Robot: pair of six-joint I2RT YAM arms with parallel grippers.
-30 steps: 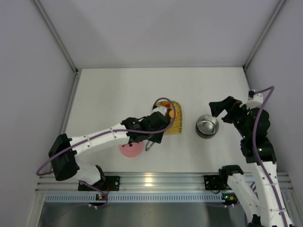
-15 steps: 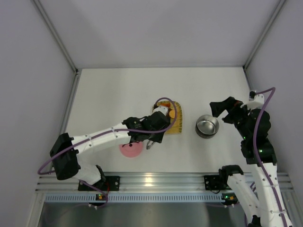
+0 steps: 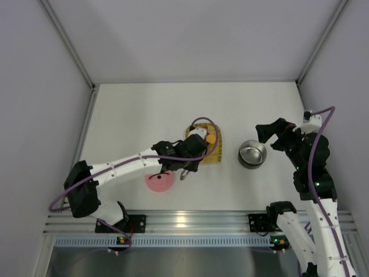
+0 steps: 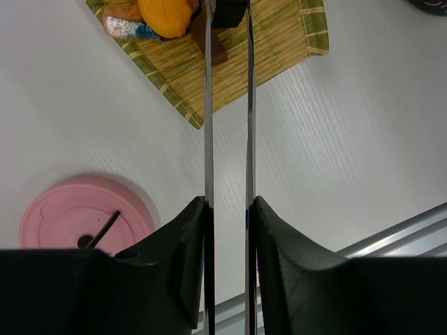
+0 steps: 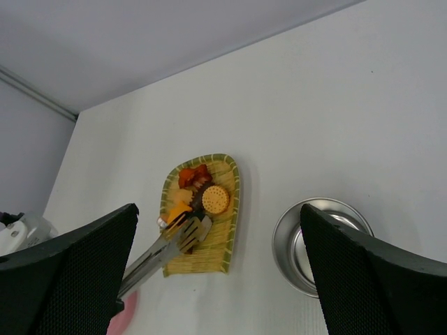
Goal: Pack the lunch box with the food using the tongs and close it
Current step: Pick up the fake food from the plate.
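My left gripper (image 4: 229, 202) is shut on the tongs (image 4: 208, 125), pressing the two slim silver arms close together. The tongs' tips reach onto the food (image 5: 199, 195) and pinch a dark brown piece (image 4: 218, 43) beside an orange lump (image 4: 164, 15). The lunch box (image 3: 252, 154), a shiny steel bowl, stands to the right with nothing visible inside (image 5: 325, 244). Its pink lid (image 3: 159, 182) lies flat beneath the left arm (image 4: 84, 216). My right gripper (image 3: 263, 134) hovers open above and beside the bowl, nothing between its fingers (image 5: 70, 272).
The food lies on a yellow woven tray (image 3: 214, 154) at mid-table, left of the bowl (image 5: 227, 237). An aluminium rail (image 3: 184, 219) runs along the near edge. Grey walls close in the table at the left, right and back.
My left gripper has squeezed the tongs, bringing their arms closer together over the food, and has edged slightly toward the tray. The right arm has stayed put.
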